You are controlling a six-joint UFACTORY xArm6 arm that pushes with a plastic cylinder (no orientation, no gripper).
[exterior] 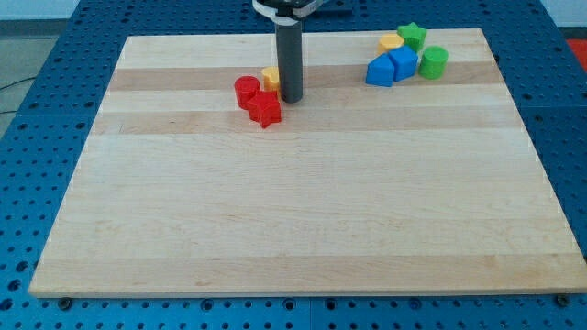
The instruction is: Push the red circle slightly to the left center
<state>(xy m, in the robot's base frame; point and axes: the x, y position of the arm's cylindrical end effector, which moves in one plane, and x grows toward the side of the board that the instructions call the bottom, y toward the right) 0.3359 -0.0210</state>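
Note:
The red circle (246, 92) sits on the wooden board (303, 211) toward the view's top, left of centre. A red star (266, 108) touches it at its lower right. A yellow block (271, 77) lies just right of the circle, partly hidden behind the rod. My tip (292, 98) is down on the board right of the red star and the yellow block, about a block's width right of the red circle.
At the view's top right is a cluster: two blue blocks (391, 67), a green star (413, 36), a green cylinder (433, 62) and a yellow block (392, 42). The board lies on a blue perforated table (55, 73).

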